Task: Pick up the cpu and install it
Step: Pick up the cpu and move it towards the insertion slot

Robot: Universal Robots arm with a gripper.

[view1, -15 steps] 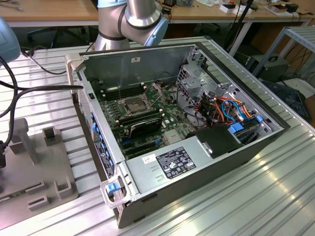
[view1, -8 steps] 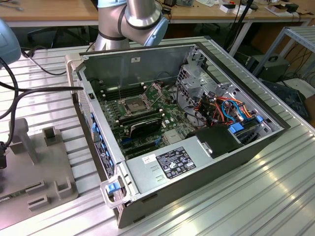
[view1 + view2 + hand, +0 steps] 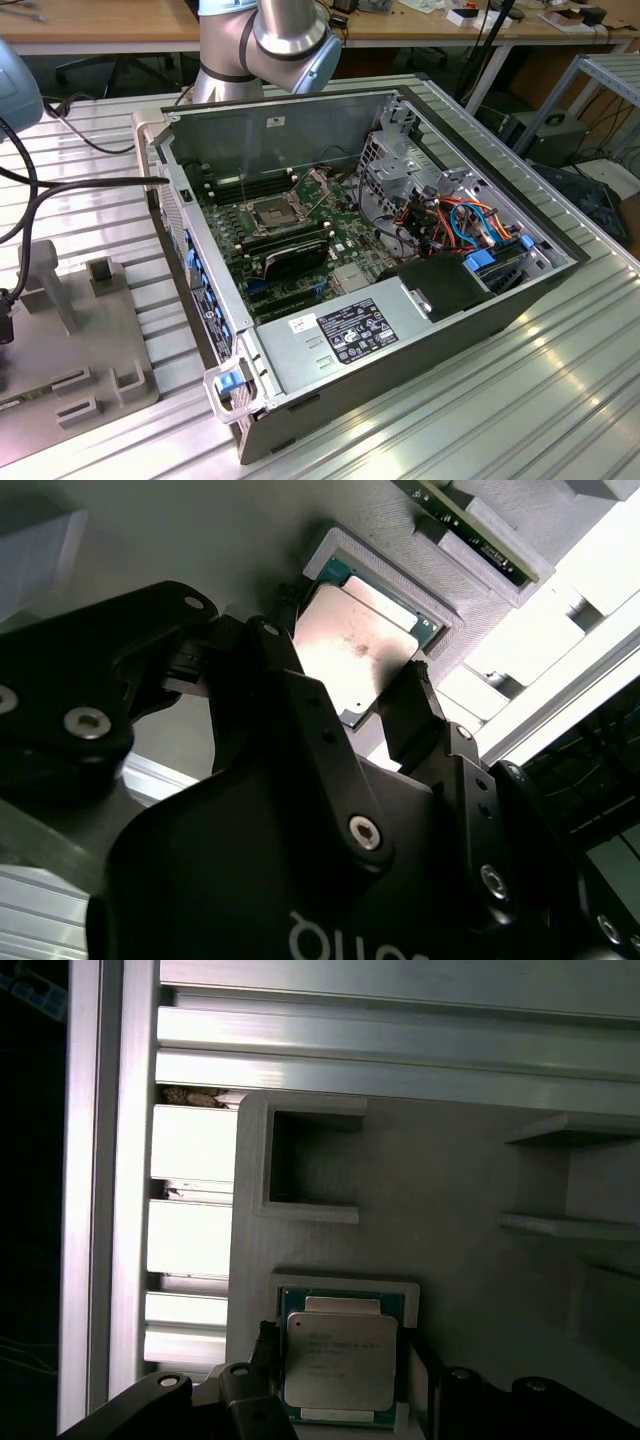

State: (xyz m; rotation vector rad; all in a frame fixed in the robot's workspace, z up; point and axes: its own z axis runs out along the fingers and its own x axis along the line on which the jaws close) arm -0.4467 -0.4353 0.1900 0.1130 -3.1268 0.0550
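An end effector (image 3: pixel 340 1338) closes on the cpu (image 3: pixel 340 1368), its two black fingers (image 3: pixel 266 1348) set against opposite edges of the chip, as seen in both wrist views. The cpu, a flat square with a dull silver top on a green base, lies seated in a shallow square recess of a grey fixture plate (image 3: pixel 460 1260). In the second wrist view the chip (image 3: pixel 360 640) catches a bright reflection between the fingertips of the end effector (image 3: pixel 345 655). A deeper square pocket (image 3: pixel 310 1175) sits just beside the recess on the same plate, and the plate rests on a ribbed aluminium surface (image 3: pixel 400 1045).

In the exterior view, the grey fixture plate (image 3: pixel 70 330) lies on the surface (image 3: pixel 480 410) at the exterior view's left, just beside an open computer case (image 3: pixel 290 125). The arm (image 3: pixel 275 40) rises at the far side of the case. Inside the case lies a green motherboard (image 3: pixel 345 225) with a square black-framed socket (image 3: pixel 272 212) toward the far left of the board, well apart from the fixture plate. Long black memory sticks (image 3: pixel 285 248) run just near of the socket. A grey power supply (image 3: pixel 340 335) fills the near side of the case, and orange and blue cables (image 3: pixel 455 215) bunch at the exterior view's right. A black cable (image 3: pixel 80 182) runs across the surface to the case's left wall
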